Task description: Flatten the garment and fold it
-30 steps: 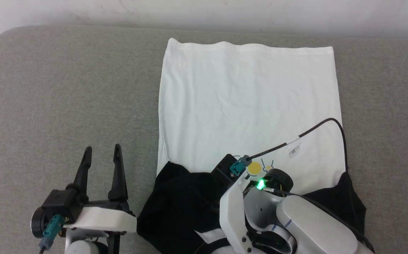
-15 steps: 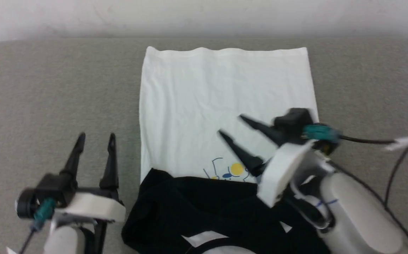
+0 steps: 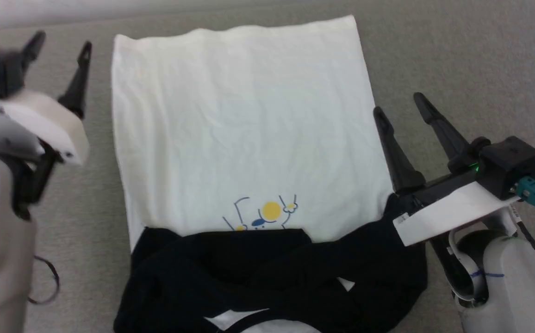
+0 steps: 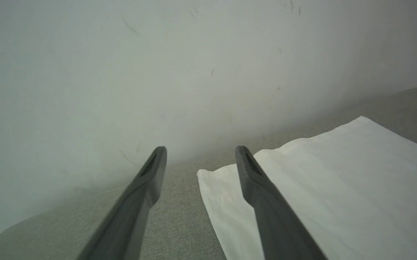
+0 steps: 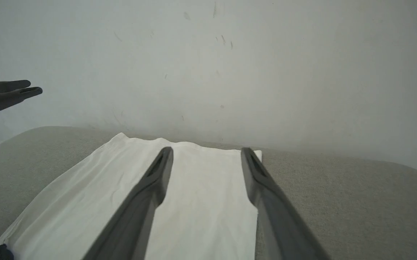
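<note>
The garment [image 3: 244, 125] lies on the grey surface, its white body spread flat toward the far edge. Its black sleeves and shoulders [image 3: 267, 277] are bunched across the near end, just below the yellow-circle print [image 3: 270, 212]. My left gripper [image 3: 62, 41] hovers open beside the shirt's far left corner, blurred. In the left wrist view the left gripper [image 4: 200, 150] is open above that white corner [image 4: 338, 187]. My right gripper [image 3: 399, 104] stands open at the shirt's right edge, holding nothing. The right wrist view shows the right gripper [image 5: 206, 150] over the white cloth [image 5: 197, 202].
The grey padded surface [image 3: 457, 55] runs wide on both sides of the shirt and ends at a pale wall [image 4: 158, 54]. A dark cable loop [image 3: 47, 282] hangs by my left forearm. In the right wrist view the left gripper [image 5: 6, 92] shows at the left edge.
The head camera has shifted. My right gripper has come off the shirt's chest to its right edge, open. My left arm has reached forward to the far left corner.
</note>
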You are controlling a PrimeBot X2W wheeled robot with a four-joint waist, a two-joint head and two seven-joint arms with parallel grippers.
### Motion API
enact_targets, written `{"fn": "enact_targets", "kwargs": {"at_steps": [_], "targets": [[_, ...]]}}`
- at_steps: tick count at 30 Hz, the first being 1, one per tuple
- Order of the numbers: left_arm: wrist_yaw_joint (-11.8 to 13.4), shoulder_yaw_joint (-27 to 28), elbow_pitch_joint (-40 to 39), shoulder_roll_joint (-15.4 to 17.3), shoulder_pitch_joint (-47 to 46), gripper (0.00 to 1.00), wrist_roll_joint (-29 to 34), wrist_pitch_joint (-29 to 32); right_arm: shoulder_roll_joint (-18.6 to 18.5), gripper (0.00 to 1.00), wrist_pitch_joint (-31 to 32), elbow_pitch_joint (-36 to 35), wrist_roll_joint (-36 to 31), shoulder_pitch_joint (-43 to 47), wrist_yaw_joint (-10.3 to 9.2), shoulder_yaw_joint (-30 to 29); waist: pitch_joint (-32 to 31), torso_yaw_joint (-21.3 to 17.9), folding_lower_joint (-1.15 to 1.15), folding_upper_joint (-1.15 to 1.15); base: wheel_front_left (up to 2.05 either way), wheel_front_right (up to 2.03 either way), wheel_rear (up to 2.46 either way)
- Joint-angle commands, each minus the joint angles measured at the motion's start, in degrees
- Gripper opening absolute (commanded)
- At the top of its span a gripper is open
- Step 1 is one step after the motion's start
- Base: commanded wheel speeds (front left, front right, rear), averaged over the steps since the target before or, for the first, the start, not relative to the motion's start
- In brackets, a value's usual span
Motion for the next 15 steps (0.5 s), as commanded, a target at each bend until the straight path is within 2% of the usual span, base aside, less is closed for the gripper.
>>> {"fn": "enact_targets", "kwargs": {"at_steps": [1, 3, 7, 15], "targets": [[-0.31, -1.04, 1.26, 2.13, -3.94, 1.0, -1.69, 3.95, 0.4, 1.0, -0.52, -0.82, 0.03, 0.82, -0.05, -0.63, 6.91, -6.18, 0.0, 0.0, 0.0, 0.0, 0.0], [-0.39, -1.71, 2.56, 4.18, -7.93, 1.0, -3.5, 8.8, 0.56, 1.0, -0.74, -1.37, 0.35, 0.91, -0.05, -1.12, 8.88, -7.37, 0.0, 0.0, 0.0, 0.0, 0.0], [0.01, -1.01, 5.95, 5.63, -15.5, 1.0, -6.77, 17.82, 0.67, 1.0, -1.28, -2.58, 1.79, 1.22, -0.05, -1.85, 12.28, -8.52, 0.0, 0.0, 0.0, 0.0, 0.0], [5.39, 1.01, 8.75, 9.04, -24.43, 1.0, -6.94, 32.11, 0.7, 1.0, -2.78, -3.93, 4.13, -0.05, -0.05, -0.78, 17.87, -11.24, 0.0, 0.0, 0.0, 0.0, 0.0]]}}
